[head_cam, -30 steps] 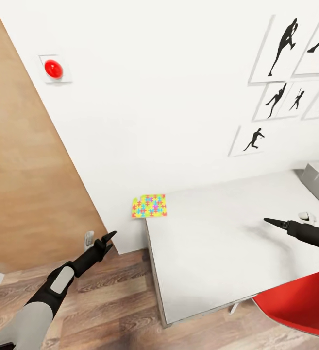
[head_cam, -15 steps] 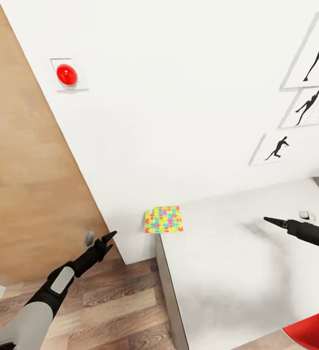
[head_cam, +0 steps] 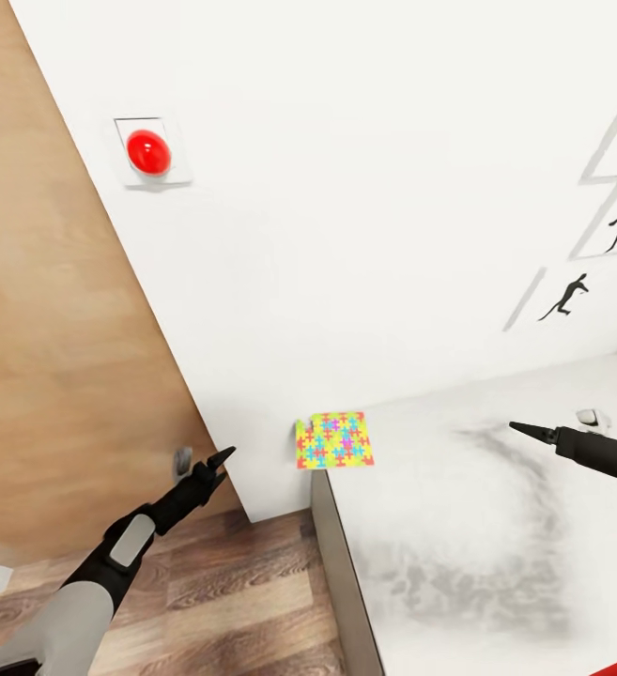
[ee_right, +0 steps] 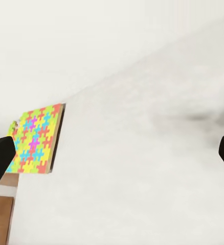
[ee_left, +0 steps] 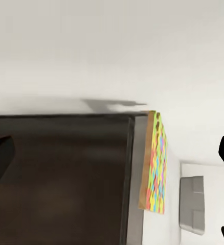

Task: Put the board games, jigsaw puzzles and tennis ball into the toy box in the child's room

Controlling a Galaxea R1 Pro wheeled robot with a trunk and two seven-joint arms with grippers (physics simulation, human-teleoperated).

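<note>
While both hover empty, the left hand (head_cam: 216, 462) and right hand (head_cam: 524, 430) gape wide.

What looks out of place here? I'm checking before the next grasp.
The puzzle sits at the table's far corner, hanging partly past the edge over the floor rather than lying fully on top. The right wrist view shows the same overhang. Nothing else looks odd.

On the table's (head_cam: 458, 526) far left corner, against the wall (head_cam: 364, 216): a puzzle box (head_cam: 334, 439), overhanging the edge. Left of the table, over the floor (head_cam: 242, 591): the left gripper (head_cam: 216, 462). Over the tabletop, right of the puzzle box: the right gripper (head_cam: 524, 430).
</note>
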